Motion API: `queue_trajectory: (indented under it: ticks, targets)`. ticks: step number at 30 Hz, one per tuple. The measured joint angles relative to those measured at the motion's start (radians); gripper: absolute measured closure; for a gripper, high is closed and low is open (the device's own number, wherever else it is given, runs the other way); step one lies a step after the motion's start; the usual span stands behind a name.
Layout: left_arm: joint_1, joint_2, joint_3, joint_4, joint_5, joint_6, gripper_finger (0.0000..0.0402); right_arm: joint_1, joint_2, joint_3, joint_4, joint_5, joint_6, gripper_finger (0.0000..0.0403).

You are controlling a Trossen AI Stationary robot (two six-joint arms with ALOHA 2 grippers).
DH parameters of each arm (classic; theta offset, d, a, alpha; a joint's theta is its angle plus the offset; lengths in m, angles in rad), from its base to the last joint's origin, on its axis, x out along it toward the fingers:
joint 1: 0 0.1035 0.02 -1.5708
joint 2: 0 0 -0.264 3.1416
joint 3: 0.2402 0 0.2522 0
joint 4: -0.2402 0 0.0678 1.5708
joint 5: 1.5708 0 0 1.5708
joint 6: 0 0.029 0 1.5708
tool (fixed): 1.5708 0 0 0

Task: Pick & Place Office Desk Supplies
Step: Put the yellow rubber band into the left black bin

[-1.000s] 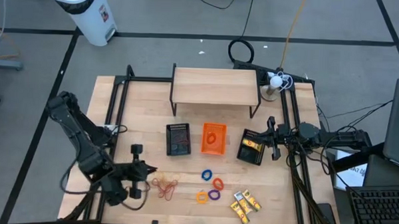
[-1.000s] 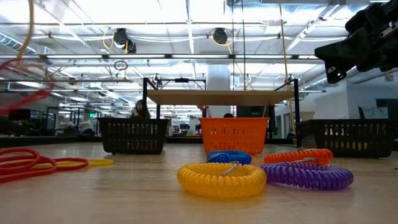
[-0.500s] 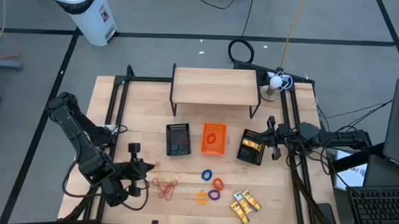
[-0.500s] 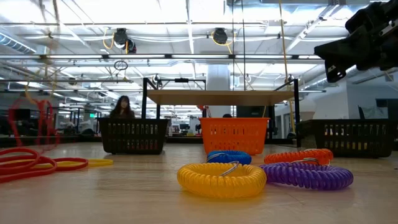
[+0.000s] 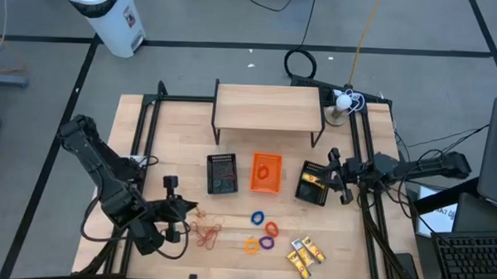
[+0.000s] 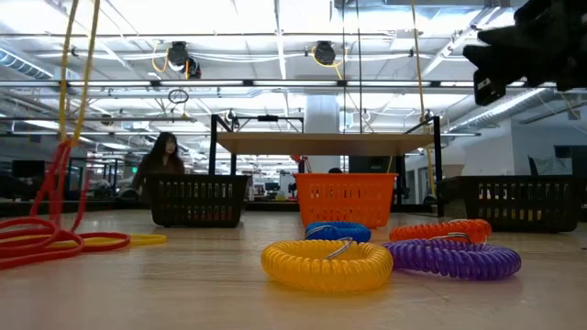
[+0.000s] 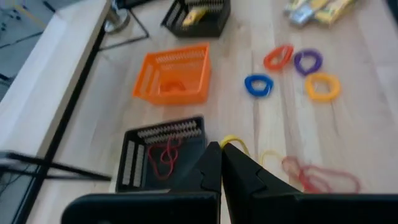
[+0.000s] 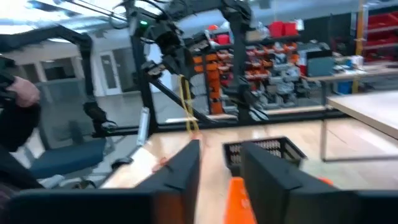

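band: a yellow rubber band (image 7: 231,142) is pinched in the left gripper (image 5: 188,209), jaws closed on it; in the low view it hangs as a long taut strand with a red band (image 6: 62,179) lifting beside it.
key relation: the left black tray (image 5: 222,173) lies just beyond the left gripper toward the desk's far edge; the held band's long axis runs straight down from the jaws, so I judge a short carry forward over the tray is what comes next.
nearer arm: left, clearly; the right gripper (image 5: 338,172) is at the right side, beside the right black tray (image 5: 314,185).
right jaws: parted, a plain gap between the fingers, nothing in it.
band pile: more red and tan bands (image 5: 205,232) lie near the front edge, just beside the left gripper.
rings: blue, orange, purple, red rings (image 5: 262,231) front-centre; yellow pieces (image 5: 303,254) toward the front right corner.
left black tray: red bands inside.
orange tray (image 5: 265,173): one orange ring.
right black tray: yellow pieces.
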Motion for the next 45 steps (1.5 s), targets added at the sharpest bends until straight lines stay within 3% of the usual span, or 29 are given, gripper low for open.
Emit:
queue_trajectory:
  ticks: [4, 9, 14, 17, 20, 29, 36, 39, 45]
  targets:
    - [0.029, -0.003, 0.05, 0.082, -0.003, 0.125, 0.0401, 0.051, 0.151, 0.027, 0.129, 0.014, -0.021, 0.0206]
    - [0.111, -0.003, 0.102, 0.206, -0.001, 0.292, 0.0401, 0.132, 0.38, 0.113, 0.149, 0.139, -0.09, 0.015]
    - [0.183, -0.004, 0.147, 0.28, 0.02, 0.438, 0.0401, 0.183, 0.611, 0.222, 0.278, 0.19, -0.137, 0.0132]
    - [0.229, -0.004, 0.147, 0.36, 0.082, 0.522, 0.0401, 0.191, 0.738, 0.296, 0.289, 0.29, -0.11, 0.0133]
    - [0.264, -0.004, 0.147, 0.436, 0.105, 0.586, 0.0401, 0.19, 0.85, 0.368, 0.31, 0.317, -0.107, 0.0136]
    - [0.362, -0.004, 0.147, 0.584, 0.214, 0.677, 0.0401, 0.16, 1.074, 0.496, 0.41, 0.266, -0.148, 0.014]
    - [0.418, -0.004, 0.147, 0.734, 0.273, 0.637, 0.0401, 0.098, 1.192, 0.552, 0.488, 0.237, -0.149, 0.0142]
    - [0.436, -0.004, 0.147, 0.781, 0.282, 0.597, 0.0401, 0.089, 1.216, 0.553, 0.569, 0.226, -0.153, 0.0142]
    - [0.477, -0.004, 0.147, 0.806, 0.301, 0.566, 0.0401, 0.092, 1.231, 0.554, 0.643, 0.092, -0.153, 0.0142]
